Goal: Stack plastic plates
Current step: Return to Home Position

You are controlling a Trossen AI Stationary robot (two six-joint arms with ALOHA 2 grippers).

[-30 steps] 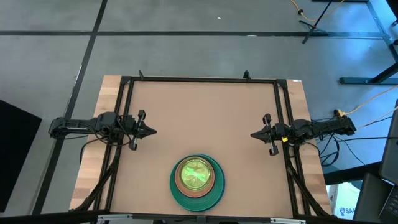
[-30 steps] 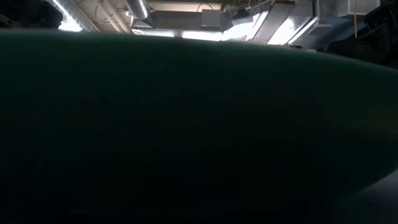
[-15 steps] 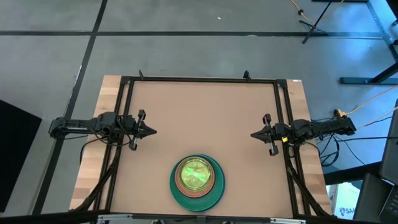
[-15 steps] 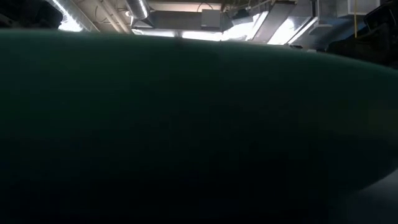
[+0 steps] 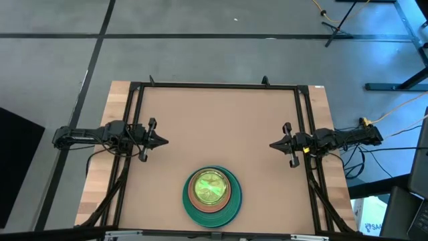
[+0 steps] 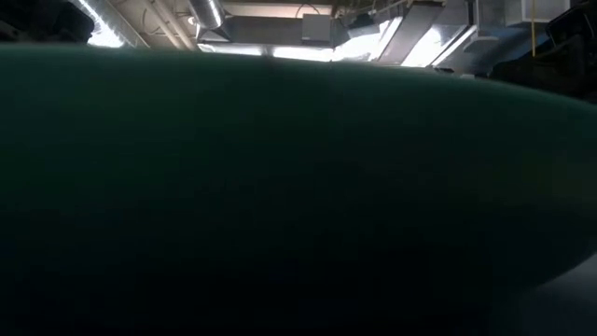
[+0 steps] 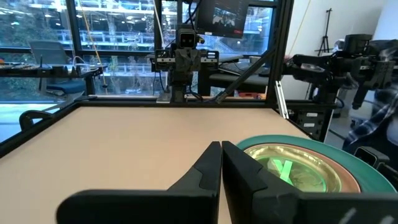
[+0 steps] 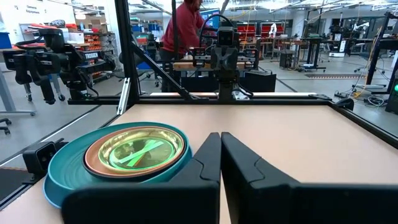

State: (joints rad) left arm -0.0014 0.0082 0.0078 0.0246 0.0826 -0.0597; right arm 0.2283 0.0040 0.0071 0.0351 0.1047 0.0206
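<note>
A single stack of round plastic plates (image 5: 212, 196) sits on the flat tan rectangular surface (image 5: 214, 114), at the middle of its near edge and between the two arms. At the bottom is a large teal-green plate (image 8: 65, 177), whose rim shows all around the pile. A medium salmon-pink plate (image 8: 93, 163) shows as a narrow ring above it. A small translucent neon-green plate (image 8: 140, 151) lies on top, glowing at the centre. In the low view the dark teal rim (image 6: 298, 187) stands so close that it fills nearly everything, leaving only a strip of lit ceiling (image 6: 308, 28) above it. The left tool (image 5: 162, 141) hangs over the left side of the surface, just inside the black metal frame (image 5: 214, 86), and points toward the middle. Its fingers (image 7: 208, 165) are pressed together with nothing between them. The right tool (image 5: 272, 144) mirrors it over the right side, with its fingers (image 8: 208, 155) likewise clenched on nothing. Both tools are well apart from the stack and touch no plate. Beyond the far edge in the right wrist view, a person in a red top (image 8: 185, 28) stands in the room.
</note>
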